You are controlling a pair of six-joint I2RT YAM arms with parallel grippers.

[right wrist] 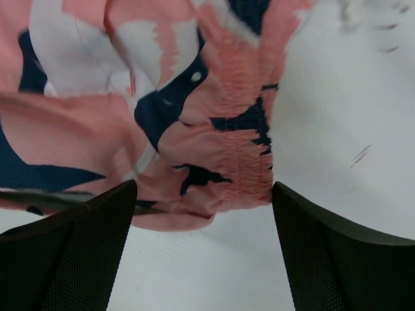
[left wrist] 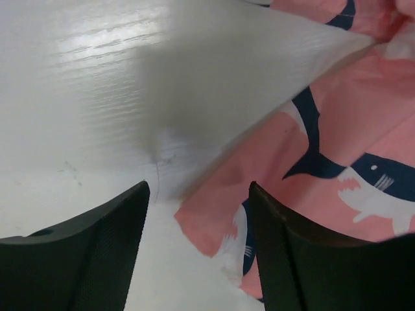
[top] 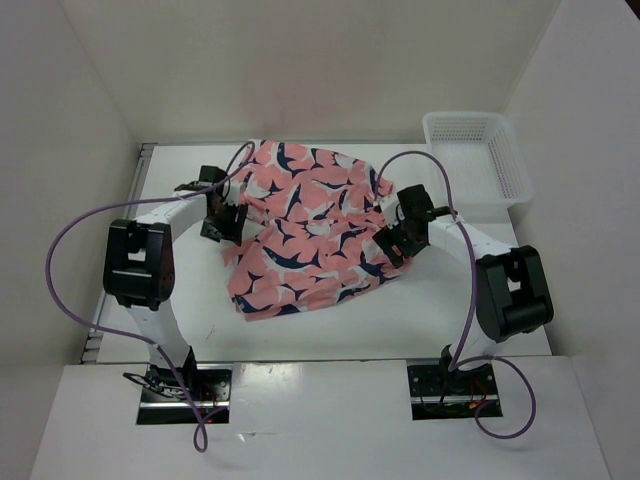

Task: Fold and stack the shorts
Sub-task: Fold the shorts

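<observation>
The salmon-pink shorts with navy-and-white prints lie loosely spread in the middle of the table. My left gripper is open at the shorts' left edge; in the left wrist view a corner of the fabric lies between its fingers. My right gripper is open at the shorts' right edge; in the right wrist view the gathered elastic waistband sits just beyond its fingers, not gripped.
A white plastic mesh basket stands at the back right corner of the white table. White walls enclose the table on the left, back and right. Purple cables loop off both arms.
</observation>
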